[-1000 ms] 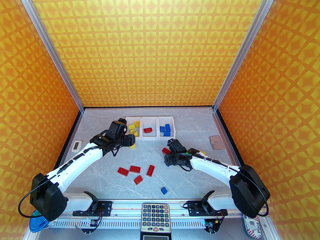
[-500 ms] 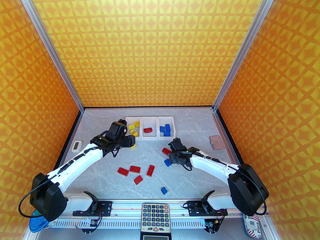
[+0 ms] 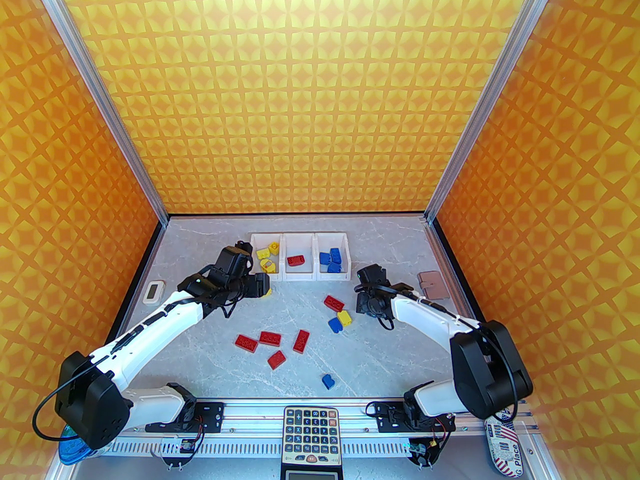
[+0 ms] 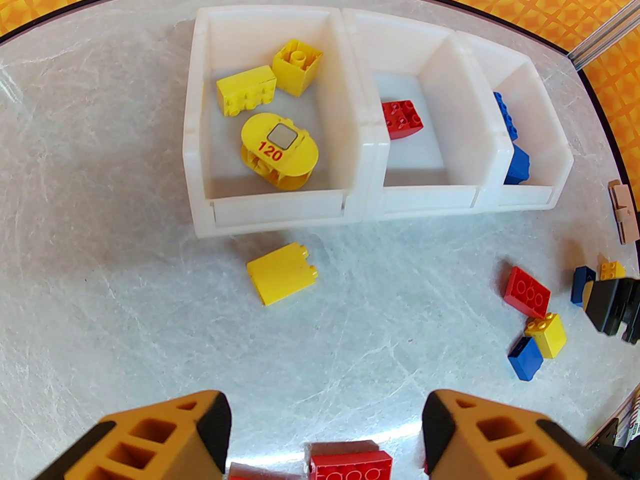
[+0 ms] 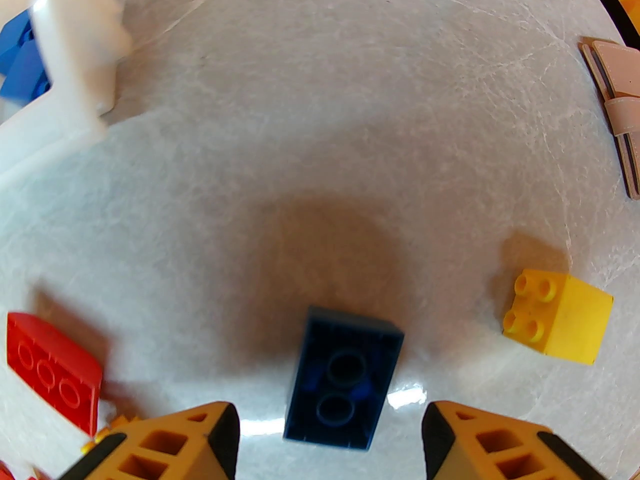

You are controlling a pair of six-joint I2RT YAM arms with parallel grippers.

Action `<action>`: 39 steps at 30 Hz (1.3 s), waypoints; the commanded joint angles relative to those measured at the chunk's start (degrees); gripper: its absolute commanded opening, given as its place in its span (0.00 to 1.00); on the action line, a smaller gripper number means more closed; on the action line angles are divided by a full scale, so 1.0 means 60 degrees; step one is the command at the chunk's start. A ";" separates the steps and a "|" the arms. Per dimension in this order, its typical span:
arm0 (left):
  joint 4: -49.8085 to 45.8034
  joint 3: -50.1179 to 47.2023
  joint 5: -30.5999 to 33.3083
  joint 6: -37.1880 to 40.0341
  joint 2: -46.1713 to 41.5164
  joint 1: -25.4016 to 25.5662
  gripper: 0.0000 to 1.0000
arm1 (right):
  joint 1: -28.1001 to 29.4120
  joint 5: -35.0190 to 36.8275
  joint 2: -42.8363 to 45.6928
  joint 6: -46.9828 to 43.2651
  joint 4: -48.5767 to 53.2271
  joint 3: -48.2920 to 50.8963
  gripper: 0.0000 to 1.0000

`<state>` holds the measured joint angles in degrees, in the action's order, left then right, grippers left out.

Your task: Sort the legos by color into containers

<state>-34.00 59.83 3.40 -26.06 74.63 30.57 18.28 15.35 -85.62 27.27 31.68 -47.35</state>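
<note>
Three joined white containers (image 3: 300,274) stand at the back; in the left wrist view the left one (image 4: 200,133) holds yellow legos, the middle a red one (image 4: 402,118), the right blue ones (image 4: 515,163). A yellow brick (image 4: 282,273) lies just in front of the left bin. My left gripper (image 4: 325,433) hovers open and empty short of it, also seen from above (image 3: 260,285). My right gripper (image 5: 330,443) is open, with an upturned dark blue brick (image 5: 345,373) on the table just ahead of its fingers. From above it (image 3: 367,304) sits right of a red (image 3: 332,302), yellow (image 3: 344,317) and blue (image 3: 335,324) cluster.
Several red bricks (image 3: 270,338) lie mid-table and a lone blue one (image 3: 328,381) nearer the front. A yellow brick (image 5: 557,318) sits right of the right gripper. A pinkish-brown pad (image 3: 431,284) lies at the far right, a small white device (image 3: 154,291) at the left, a calculator (image 3: 310,433) at the front rail.
My right arm swung right and toward the back, uncovering a yellow and a blue brick beside the red one. Its jaws widened a little. The left arm drew back slightly.
</note>
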 commanded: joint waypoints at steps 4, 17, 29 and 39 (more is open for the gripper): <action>0.0068 -0.0301 -0.0186 -0.0179 -0.0458 0.0091 0.68 | -0.0258 -0.0554 -0.0605 0.0093 -0.0404 -0.0272 0.62; -0.0031 -0.0524 -0.0186 -0.0216 -0.0771 0.0105 0.67 | -0.0470 -0.1303 -0.0799 -0.0277 -0.0798 -0.0047 0.39; -0.0116 -0.0609 -0.0187 -0.0328 -0.1054 0.0146 0.66 | -0.0475 -0.1562 -0.0229 -0.0832 -0.0416 -0.0500 0.30; -0.0254 -0.0586 -0.0190 -0.0401 -0.1230 0.0265 0.65 | -0.0472 -0.2220 -0.0140 -0.1281 -0.0067 -0.2271 0.30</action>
<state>-34.22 56.77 3.36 -27.35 68.71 31.68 15.62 5.04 -87.00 21.32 30.72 -57.23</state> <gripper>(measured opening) 0.654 0.301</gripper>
